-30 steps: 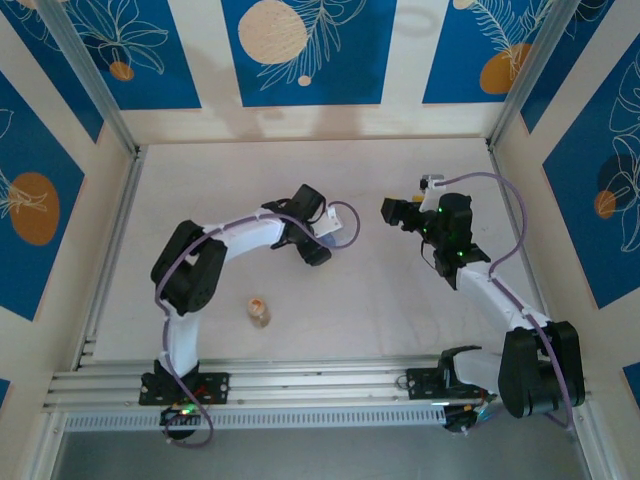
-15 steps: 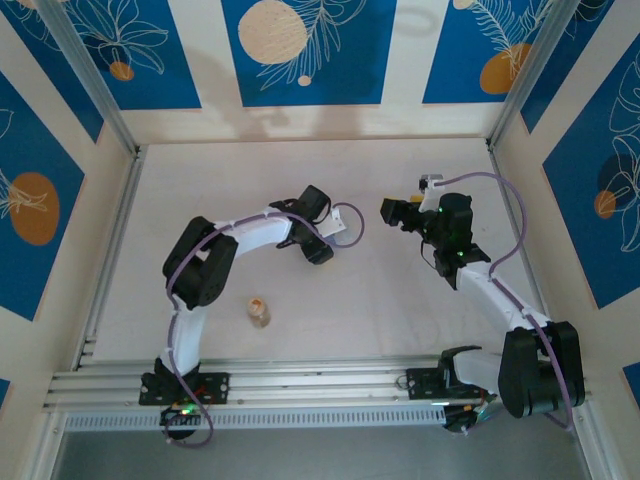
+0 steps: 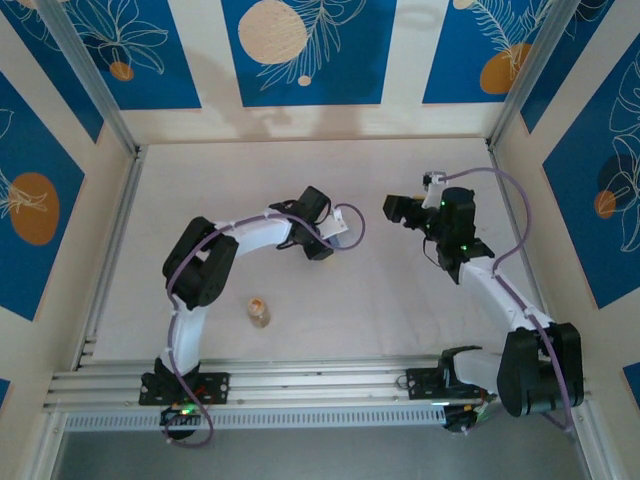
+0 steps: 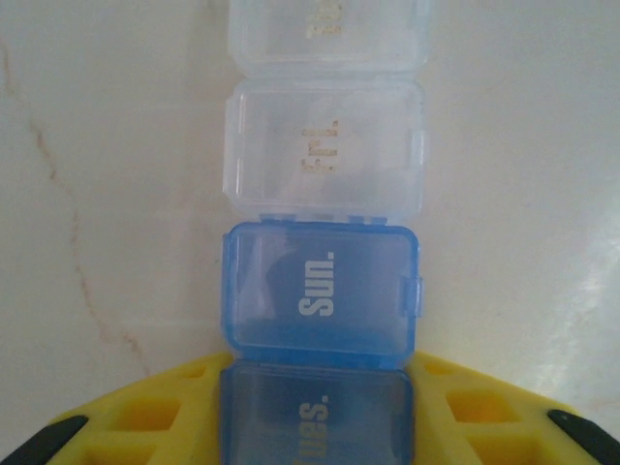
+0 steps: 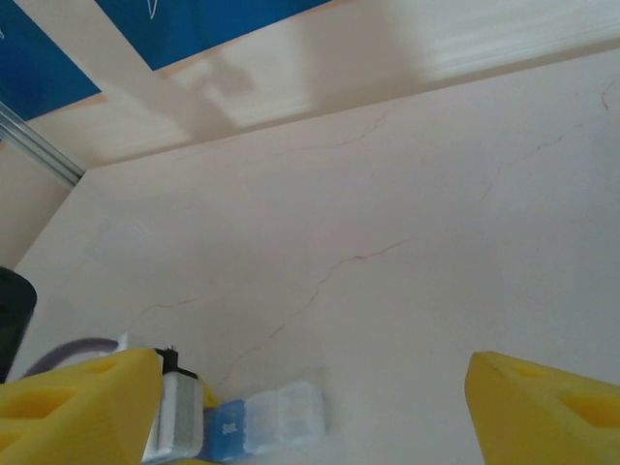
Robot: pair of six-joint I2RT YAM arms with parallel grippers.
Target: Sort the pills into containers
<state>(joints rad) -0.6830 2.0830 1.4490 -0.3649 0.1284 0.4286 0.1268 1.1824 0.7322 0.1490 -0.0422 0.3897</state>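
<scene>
Low in the left wrist view, the left gripper (image 4: 318, 383) has its yellow fingers (image 4: 145, 417) pressed against both long sides of the pill box (image 4: 325, 242). It clamps the box at a blue compartment whose lettering is half cut off by the bottom edge. Just above that in the frame lies the blue compartment marked "Sun." (image 4: 320, 295), lid shut. Further up are two clear compartments (image 4: 325, 145), the upper one cropped by the top edge, both with faint gold print too small to read. The box lies flat on the pale marbled table (image 4: 107, 194) and runs straight up the middle of the frame.

From the top external camera, this gripper sits just left of centre, with the box a small pale piece at its upper right tip. The vial (image 3: 259, 311) sits alone, lower left of centre and well apart from both grippers. The pills (image 3: 258, 304) show as a tan mass inside it; single pills cannot be made out.

The right gripper (image 5: 315, 373) is spread wide, its two yellow fingers in the lower left and lower right corners of the right wrist view with bare table between them. Near the bottom edge, left of centre, that view catches the box's blue and clear compartments. From above, the right gripper hangs right of centre, apart from the box.
</scene>
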